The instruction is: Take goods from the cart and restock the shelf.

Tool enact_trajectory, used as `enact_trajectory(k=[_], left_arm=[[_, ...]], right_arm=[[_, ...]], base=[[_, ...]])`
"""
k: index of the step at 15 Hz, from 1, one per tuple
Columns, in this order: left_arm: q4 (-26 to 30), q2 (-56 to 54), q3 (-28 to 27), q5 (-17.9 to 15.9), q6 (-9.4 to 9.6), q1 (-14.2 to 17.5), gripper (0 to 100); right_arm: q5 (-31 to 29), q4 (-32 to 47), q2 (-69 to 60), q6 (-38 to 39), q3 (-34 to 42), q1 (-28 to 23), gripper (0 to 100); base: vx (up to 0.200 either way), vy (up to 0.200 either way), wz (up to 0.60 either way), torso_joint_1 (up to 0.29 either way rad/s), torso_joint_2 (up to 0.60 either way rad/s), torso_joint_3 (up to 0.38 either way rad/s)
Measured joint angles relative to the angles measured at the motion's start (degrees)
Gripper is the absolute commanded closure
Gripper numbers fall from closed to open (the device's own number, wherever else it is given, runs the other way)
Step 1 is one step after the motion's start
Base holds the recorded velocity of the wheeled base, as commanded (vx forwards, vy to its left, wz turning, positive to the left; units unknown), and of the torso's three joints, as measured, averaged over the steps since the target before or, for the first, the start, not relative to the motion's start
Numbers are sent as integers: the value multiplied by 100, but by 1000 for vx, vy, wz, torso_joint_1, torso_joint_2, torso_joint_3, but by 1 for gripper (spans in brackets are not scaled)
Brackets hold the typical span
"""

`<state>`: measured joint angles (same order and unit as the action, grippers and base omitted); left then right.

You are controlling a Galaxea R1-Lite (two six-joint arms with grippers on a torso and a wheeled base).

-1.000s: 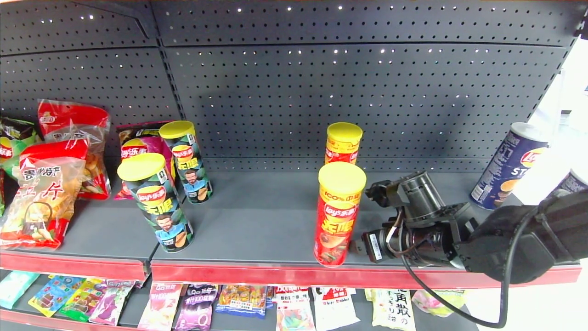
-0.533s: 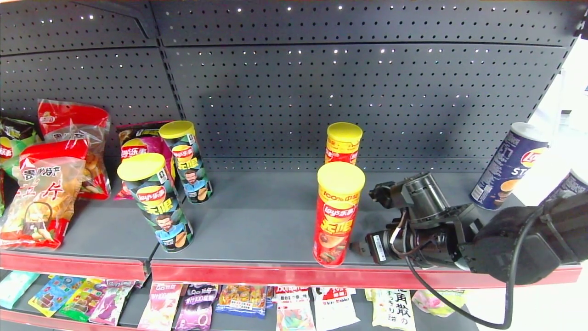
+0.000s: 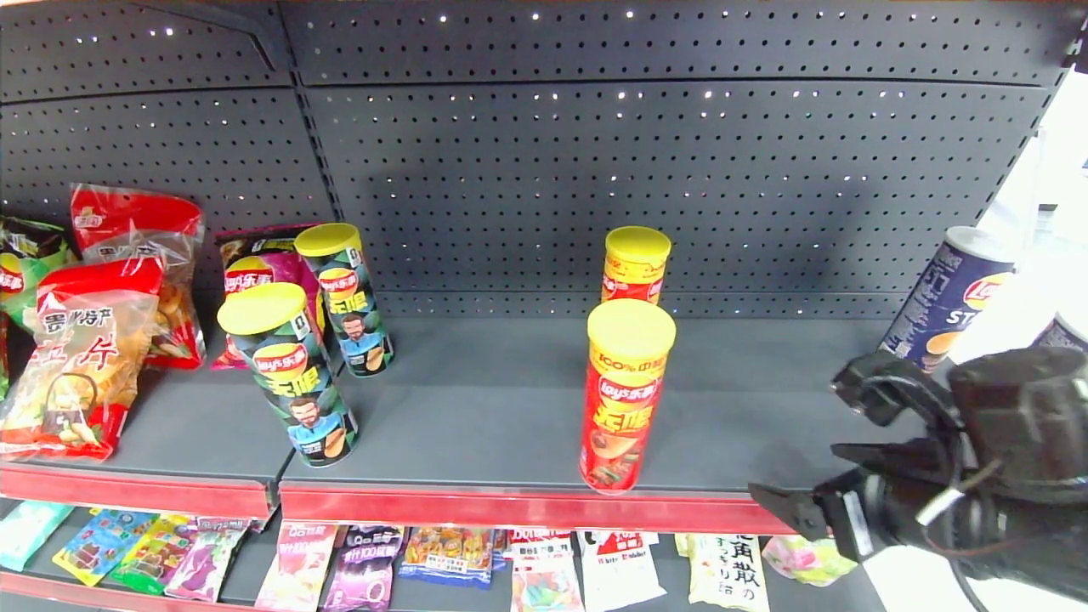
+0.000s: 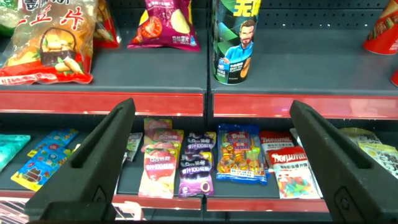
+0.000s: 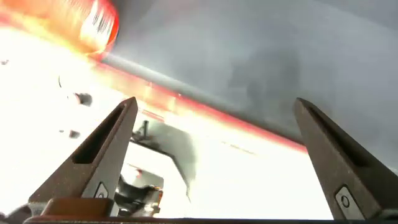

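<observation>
Front red can (image 3: 627, 395) was seen upright at the front of the shelf (image 3: 510, 399), just behind the red lip (image 3: 476, 507), right of mid-shelf. It was touched by neither gripper. Rear red can (image 3: 636, 263) was stood upright straight behind it, close to the pegboard back (image 3: 595, 170), with a clear gap between the two cans.

Right gripper (image 3: 799, 438) was seen to the right of the front red can and well apart from it, at about lip height over the shelf's front edge. Jaws were spread wide, nothing between them. In the right wrist view the fingers (image 5: 102, 155) were likewise seen apart, with the red lip and grey deck beyond them and a blurred red can off to one side.

Left gripper (image 4: 211, 104) was pointed at the shelf front, level with the red lip. Jaws were wide apart, nothing held. Flat packets (image 4: 186, 168) on the lower shelf (image 4: 37, 202) were seen past the fingers.

Further out, two green cans (image 3: 289, 374) were stood upright left of centre, one behind the other. A purple bag (image 3: 255, 263) was propped behind them. Snack bags (image 3: 81, 365) were stacked at the left end. A blue can (image 3: 943, 306) was seen at the far right end of the shelf.
</observation>
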<state>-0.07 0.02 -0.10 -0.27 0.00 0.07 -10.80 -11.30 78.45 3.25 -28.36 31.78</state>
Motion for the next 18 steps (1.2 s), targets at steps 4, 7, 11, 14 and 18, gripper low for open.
enact_trajectory(k=[4, 7, 11, 14, 18], left_arm=[[0, 0, 0, 0, 0, 0, 0], [0, 0, 0, 0, 0, 0, 0], [0, 0, 0, 0, 0, 0, 0], [0, 0, 0, 0, 0, 0, 0], [0, 0, 0, 0, 0, 0, 0]], right_arm=[[602, 255, -2081, -434, 1025, -141, 0], [1298, 1256, -3460, -788, 1318, -511, 0], [1523, 2246, -5058, -1220, 1458, -1351, 0], [1268, 2649, -6251, -974, 1568, -2057, 0], [1080, 2052, -7106, -224, 2172, -2721, 0]], base=[[0, 0, 0, 0, 0, 0], [0, 0, 0, 0, 0, 0], [0, 0, 0, 0, 0, 0], [0, 0, 0, 0, 0, 0], [0, 0, 0, 0, 0, 0]])
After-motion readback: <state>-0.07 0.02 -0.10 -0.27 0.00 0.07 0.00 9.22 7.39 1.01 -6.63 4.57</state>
